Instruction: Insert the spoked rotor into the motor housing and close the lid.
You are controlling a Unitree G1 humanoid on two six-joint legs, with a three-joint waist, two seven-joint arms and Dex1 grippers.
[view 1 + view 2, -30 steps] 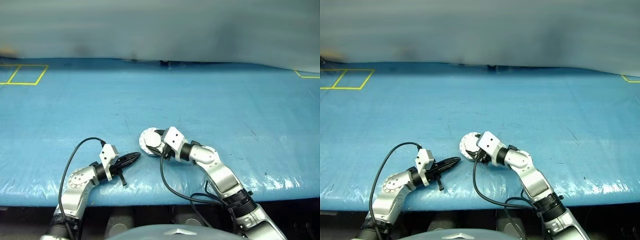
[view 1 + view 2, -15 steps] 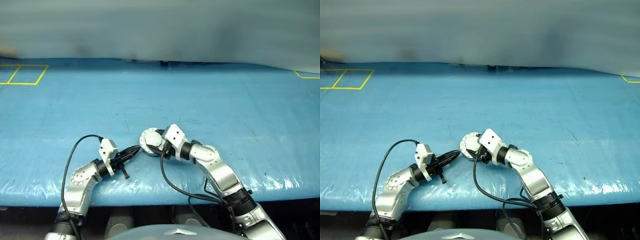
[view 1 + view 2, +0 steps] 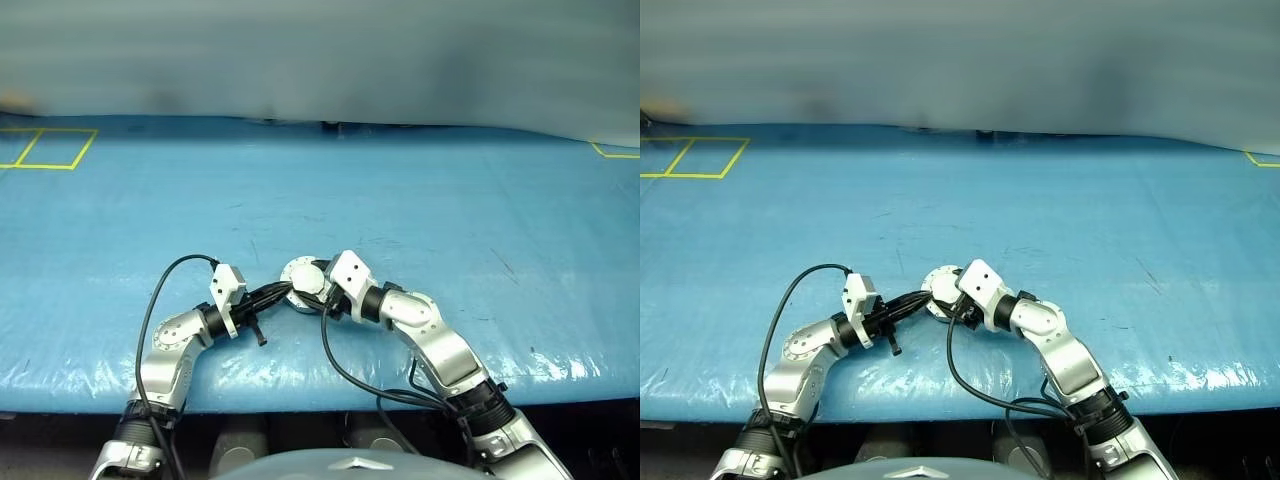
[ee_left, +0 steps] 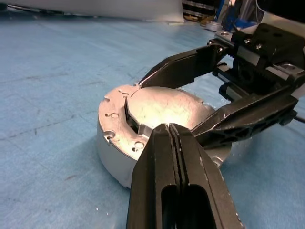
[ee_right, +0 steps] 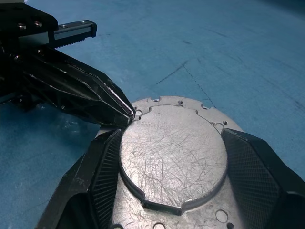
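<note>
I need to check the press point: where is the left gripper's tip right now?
In the left eye view the left gripper, shut, touches the lid's near-left edge, opposite the right gripper clasping it, centre-front on the blue table.

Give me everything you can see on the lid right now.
The lid is a round disc of scratched, silvery-grey metal, closed flat over the motor housing on the blue table. A raised circular panel fills its middle; the lower rim carries small holes. The right gripper straddles it, one finger at each side of the raised panel. The left gripper, jaws shut, rests its tip at the panel's edge.
</note>
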